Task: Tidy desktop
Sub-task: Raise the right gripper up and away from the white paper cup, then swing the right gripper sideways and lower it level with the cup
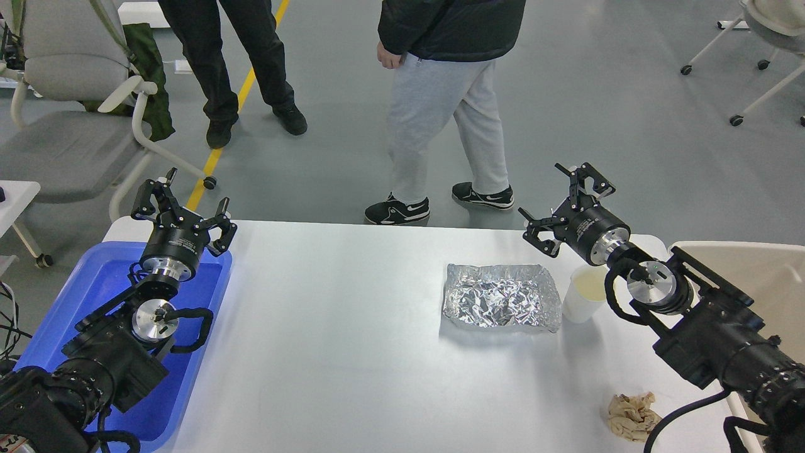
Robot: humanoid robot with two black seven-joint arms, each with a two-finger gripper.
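White and smooth, the big counter (pixel 352 352) fills the middle of the frame. The right gripper (pixel 569 204) and left gripper (pixel 182 207) are both spread and empty. The right arm could bump the white paper cup (pixel 582 296) beside the crinkly silver foil tray (pixel 500 297) and tip it.

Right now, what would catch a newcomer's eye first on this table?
Probably the shiny crumpled foil tray right of centre on the white desktop, with a paper cup beside it. Two black arms frame the scene, the left tool open above a blue tray, the right tool open near the far edge.
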